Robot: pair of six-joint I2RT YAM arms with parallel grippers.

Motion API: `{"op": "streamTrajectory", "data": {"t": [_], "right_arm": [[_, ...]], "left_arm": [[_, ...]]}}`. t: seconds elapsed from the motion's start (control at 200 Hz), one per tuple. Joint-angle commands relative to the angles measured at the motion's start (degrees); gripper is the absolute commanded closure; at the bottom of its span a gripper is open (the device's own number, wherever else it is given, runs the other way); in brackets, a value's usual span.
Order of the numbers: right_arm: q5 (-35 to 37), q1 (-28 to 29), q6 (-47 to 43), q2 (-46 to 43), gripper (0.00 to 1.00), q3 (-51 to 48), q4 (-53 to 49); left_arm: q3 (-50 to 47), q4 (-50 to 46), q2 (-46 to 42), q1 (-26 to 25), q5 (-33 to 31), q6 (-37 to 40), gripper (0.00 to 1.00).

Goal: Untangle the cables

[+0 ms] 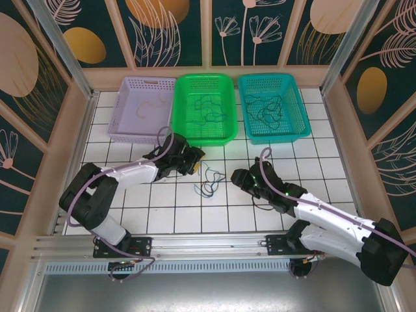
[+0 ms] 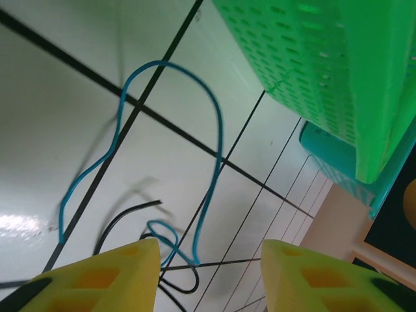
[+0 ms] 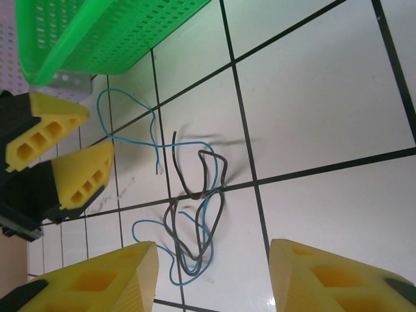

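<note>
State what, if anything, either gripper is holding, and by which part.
Nothing: left gripper and right gripper are open; the tangled thin blue and black wires lie free on the white tiled table.

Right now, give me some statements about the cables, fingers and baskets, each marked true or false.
1. The tangled cables lie on the table between the left fingers and the right fingers. True.
2. The left fingers are shut on the cables. False: open, holding nothing.
3. The green basket stands between the lavender basket and the teal basket. True.
4. The teal basket is empty. False: dark wires lie in it.
</note>
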Motion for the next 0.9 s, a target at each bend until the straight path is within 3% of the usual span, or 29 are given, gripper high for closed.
{"op": "streamTrajectory", "data": {"t": [0.0,0.075,0.14,0.35,0.535,0.701,0.896], "right_arm": [[-2.14,0.13,3.17,1.37,0.50,-0.20,1.60],[-2.61,0.04,5.10,3.95,0.50,-0.53,4.13],[-4.74,-0.13,6.06,7.09,0.50,-1.16,9.27],[-9.14,-2.75,8.94,18.56,0.54,0.56,17.22],[-11.22,-5.85,6.79,25.49,0.57,1.93,21.44],[-12.97,-6.73,5.08,30.18,0.61,4.69,23.39],[-13.09,-6.30,6.93,29.87,0.63,4.41,25.10]], "left_arm": [[0.89,-0.08,0.99,-0.31,-1.74,3.38,0.62],[0.76,0.84,0.96,-0.49,-2.68,4.88,0.70],[1.00,0.90,1.49,-0.65,-2.57,6.14,0.71],[0.82,0.83,2.41,-0.90,-2.00,8.69,0.58],[2.62,1.68,5.46,-1.14,-1.53,10.73,0.56],[2.94,1.37,7.37,-1.14,-1.26,11.46,0.63],[3.68,0.54,8.58,-1.15,-1.44,12.82,0.72]]}}
